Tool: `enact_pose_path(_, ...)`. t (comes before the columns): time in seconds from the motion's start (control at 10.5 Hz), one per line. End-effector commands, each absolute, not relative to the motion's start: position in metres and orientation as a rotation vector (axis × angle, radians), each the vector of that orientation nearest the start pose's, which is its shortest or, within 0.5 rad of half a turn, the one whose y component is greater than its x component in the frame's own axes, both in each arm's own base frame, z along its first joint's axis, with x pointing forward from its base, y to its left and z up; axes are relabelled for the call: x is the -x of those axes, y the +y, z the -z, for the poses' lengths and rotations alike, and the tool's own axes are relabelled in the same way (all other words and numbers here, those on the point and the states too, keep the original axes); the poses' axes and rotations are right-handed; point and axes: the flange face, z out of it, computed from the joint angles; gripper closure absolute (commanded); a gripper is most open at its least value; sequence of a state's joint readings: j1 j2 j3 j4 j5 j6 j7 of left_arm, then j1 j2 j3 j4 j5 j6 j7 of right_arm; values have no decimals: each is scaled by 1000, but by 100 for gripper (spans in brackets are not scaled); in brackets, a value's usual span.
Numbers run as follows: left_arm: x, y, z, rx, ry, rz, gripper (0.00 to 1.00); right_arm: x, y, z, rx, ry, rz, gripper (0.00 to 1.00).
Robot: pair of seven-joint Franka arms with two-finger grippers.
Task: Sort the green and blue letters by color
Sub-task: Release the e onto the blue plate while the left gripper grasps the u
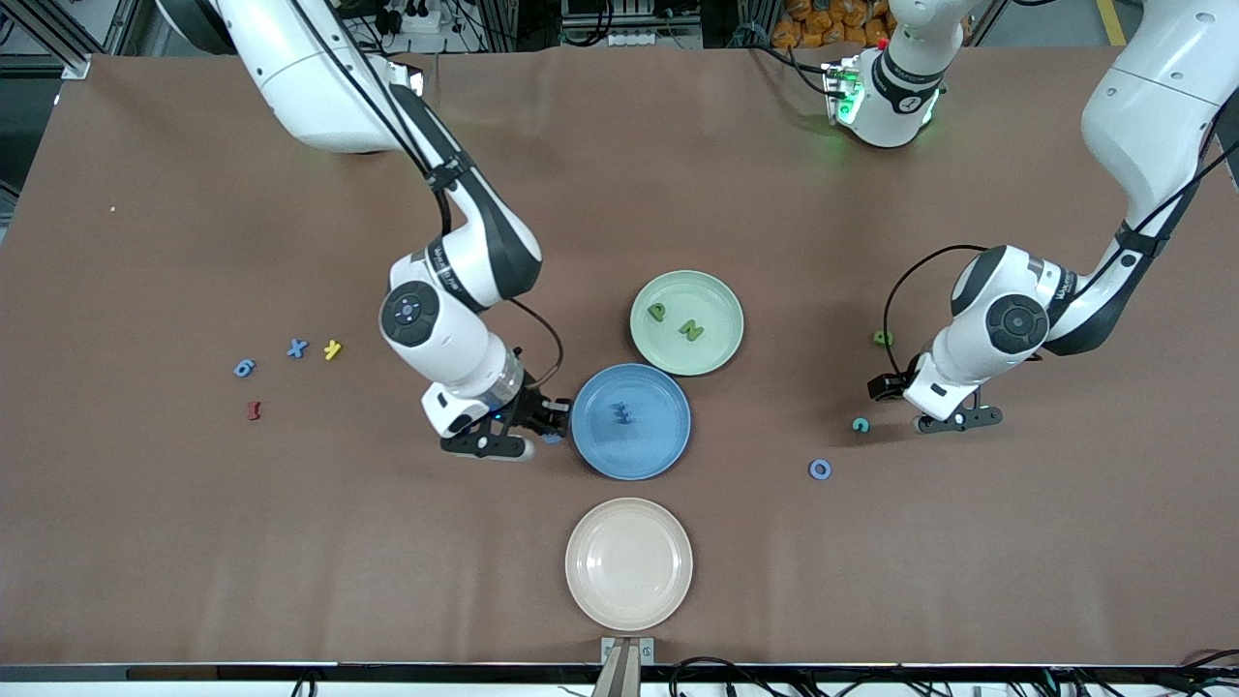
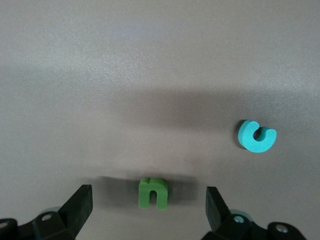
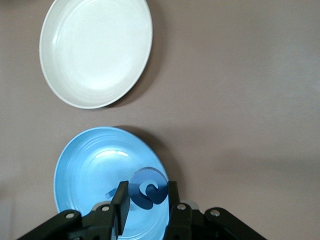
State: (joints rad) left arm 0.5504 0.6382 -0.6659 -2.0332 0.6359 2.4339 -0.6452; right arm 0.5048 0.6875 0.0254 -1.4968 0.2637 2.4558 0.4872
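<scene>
Two hands: right hand [image 3: 145, 200] clamps what looks like blue G [image 3: 148, 192] over blue plate [image 3: 85, 165]; left hand [image 2: 150, 202] spread.

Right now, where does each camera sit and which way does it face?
Front view: high across the table, facing both arm bases; shows both arms, three plates and scattered letters.
Left wrist view: on the left arm's wrist, looking down between the open left gripper at the green letter and teal letter.
Right wrist view: on the right arm's wrist, looking down past the right gripper, shut on a blue letter, at the blue plate and cream plate.
Shared: front and right wrist views both show the blue and cream plates.
</scene>
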Motion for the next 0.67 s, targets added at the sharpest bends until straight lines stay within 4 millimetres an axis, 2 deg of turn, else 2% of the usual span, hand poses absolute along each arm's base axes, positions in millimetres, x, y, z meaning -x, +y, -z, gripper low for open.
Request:
enact_pose_path(0.0,-578,-69,-178,3113,-156,-17,0,-627,409,-271,2784,215,209,78)
enact_pose_path(0.1,-575,-68,-175,3114,-157,-26,0,-620,421,-257,2781,222,215,78)
enact_pose_path(0.29,-572,-69,-173,3120,-155,-24,0,-618,426,-235,2763,258,250,78)
enact_pose_path(0.38,-572,-67,-171,3122,-159,-21,0,-609,437,-228,2769,257,234,77)
enact_pose_path(0.48,-571,-68,-170,3123,-162,-24,8,-604,442,-222,2774,264,222,74)
enact_pose_path(0.57,-571,-67,-170,3120,-193,-25,97,-602,445,-221,2770,290,215,69)
